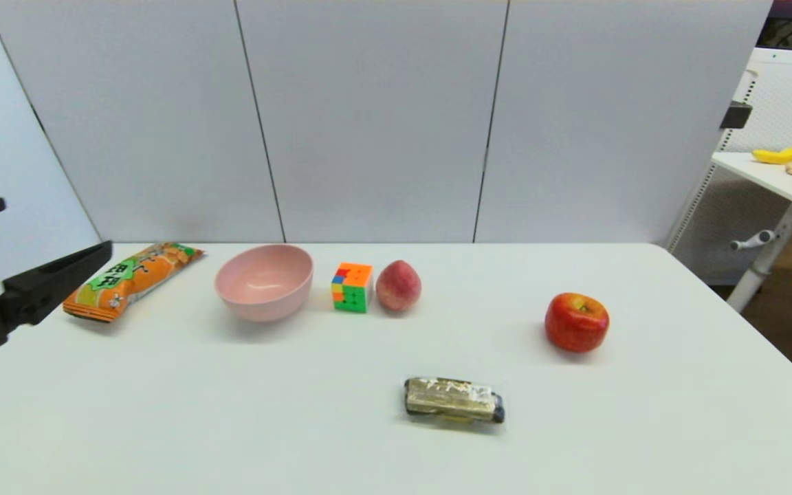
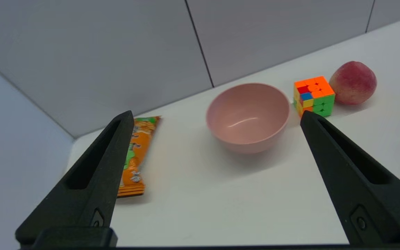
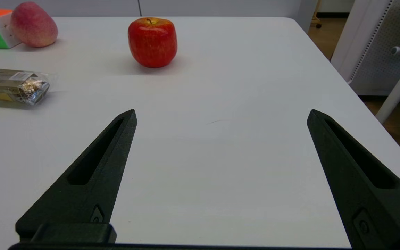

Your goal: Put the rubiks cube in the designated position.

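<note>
White tabletop (image 1: 300, 426): your work surface; every item below is placed relative to the pink bowl.
Pink bowl (image 1: 264, 282): your landmark, upright near the table's back edge, nothing in it.
Rubiks cube (image 1: 352, 287): just beside the bowl on its right, not touching it, resting flat on the table; orange squares mostly on top, green on the front. No gripper touches it.
Peach (image 1: 398, 285): just beyond the cube from the bowl, close against the cube's far side; you cannot tell whether they touch.
Orange snack packet (image 1: 131, 280): left of the bowl, lying flat and angled.
Foil-wrapped bar (image 1: 454, 399): nearer you than the bowl and to its right, lying flat.
Red apple (image 1: 576, 322): well right of the bowl, upright, stem up.
Left gripper (image 2: 217, 119): you see it raised at the table's left edge, left of the bowl; fingers spread wide, holding nothing.
Right gripper (image 3: 221, 116): over bare table well right of the bowl, nearer you than the apple; fingers released and spread, nothing between them.
</note>
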`<state>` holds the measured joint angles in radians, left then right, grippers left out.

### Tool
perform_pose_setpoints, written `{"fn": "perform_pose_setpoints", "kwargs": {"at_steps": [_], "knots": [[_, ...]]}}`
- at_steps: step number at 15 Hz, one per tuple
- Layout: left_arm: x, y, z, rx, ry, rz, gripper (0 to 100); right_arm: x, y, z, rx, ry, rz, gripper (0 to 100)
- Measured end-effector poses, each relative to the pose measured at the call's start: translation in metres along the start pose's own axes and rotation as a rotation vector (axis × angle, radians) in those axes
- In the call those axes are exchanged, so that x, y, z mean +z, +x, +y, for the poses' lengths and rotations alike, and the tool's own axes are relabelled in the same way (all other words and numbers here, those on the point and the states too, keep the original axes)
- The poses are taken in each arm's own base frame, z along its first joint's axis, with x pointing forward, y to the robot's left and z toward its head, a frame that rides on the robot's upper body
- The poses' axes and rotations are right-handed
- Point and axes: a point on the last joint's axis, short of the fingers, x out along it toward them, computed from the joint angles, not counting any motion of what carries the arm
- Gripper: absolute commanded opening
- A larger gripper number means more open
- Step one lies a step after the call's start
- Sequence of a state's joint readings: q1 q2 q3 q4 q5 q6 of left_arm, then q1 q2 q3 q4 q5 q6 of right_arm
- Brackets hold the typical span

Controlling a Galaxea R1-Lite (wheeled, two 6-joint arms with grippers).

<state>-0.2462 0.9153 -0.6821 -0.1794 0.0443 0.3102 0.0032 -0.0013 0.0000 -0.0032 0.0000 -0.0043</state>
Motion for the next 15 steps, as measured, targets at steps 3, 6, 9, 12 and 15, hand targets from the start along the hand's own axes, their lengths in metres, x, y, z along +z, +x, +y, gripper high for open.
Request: {"fn": "perform_pose_setpoints", "kwargs": {"at_steps": [3, 6, 9, 12, 15], "knots": [[-0.058, -0.048, -0.012, -0.024, -0.009, -0.017, 100, 0.0, 0.0, 0.0, 0.001, 0.0, 0.0, 100], [-0.122, -0.083, -0.036, 0.027, -0.046, 0.007, 100, 0.0, 0.0, 0.0, 0.001, 0.0, 0.0, 100], [-0.163, -0.105, -0.051, 0.122, -0.09, 0.033, 100, 0.0, 0.0, 0.0, 0.001, 0.0, 0.0, 100], [-0.184, -0.115, -0.06, 0.141, -0.161, 0.029, 100, 0.0, 0.0, 0.0, 0.001, 0.0, 0.0, 100], [-0.186, -0.118, -0.062, 0.154, -0.223, -0.012, 100, 0.0, 0.0, 0.0, 0.0, 0.0, 0.0, 100]]}}
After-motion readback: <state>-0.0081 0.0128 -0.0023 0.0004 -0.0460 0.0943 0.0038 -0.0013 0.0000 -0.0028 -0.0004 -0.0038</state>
